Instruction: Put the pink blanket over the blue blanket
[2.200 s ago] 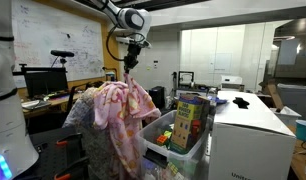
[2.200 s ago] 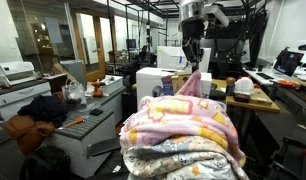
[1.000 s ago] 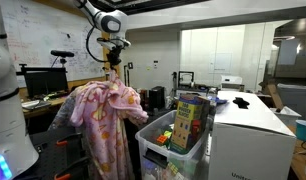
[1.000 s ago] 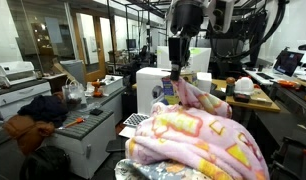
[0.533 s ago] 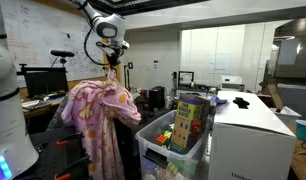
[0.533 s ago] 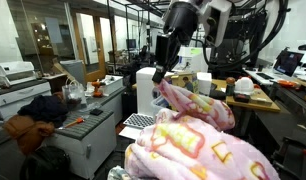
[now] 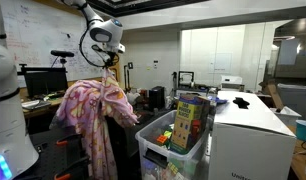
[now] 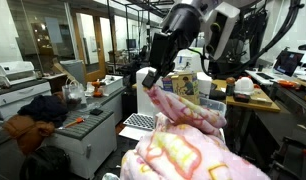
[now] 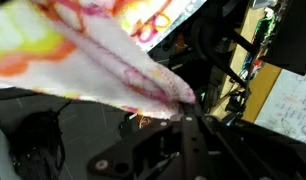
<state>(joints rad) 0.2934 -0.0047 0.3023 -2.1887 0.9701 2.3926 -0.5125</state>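
Observation:
My gripper (image 7: 112, 68) hangs high on the arm, shut on a bunched edge of the pink blanket (image 7: 93, 112). The flower-patterned blanket trails down from the fingers and drapes over a tall mound. It fills the foreground in an exterior view, pink blanket (image 8: 193, 150), rising in a taut fold to the gripper (image 8: 155, 86). In the wrist view the pink blanket (image 9: 88, 48) stretches away from the gripper (image 9: 189, 108), pinched between the shut fingers. I see only a thin strip of the blue blanket; the rest is hidden beneath the pink one.
A clear bin (image 7: 179, 128) of colourful boxes and a white cabinet (image 7: 248, 135) stand beside the mound. A desk with a monitor (image 7: 43, 80) is behind it. A long white counter (image 8: 88, 120) with dark clothing (image 8: 28, 128) runs along one side.
The gripper has carried the held edge sideways across the mound and closer to one exterior camera. The pink blanket has been dragged along and now covers most of the blue one that showed earlier.

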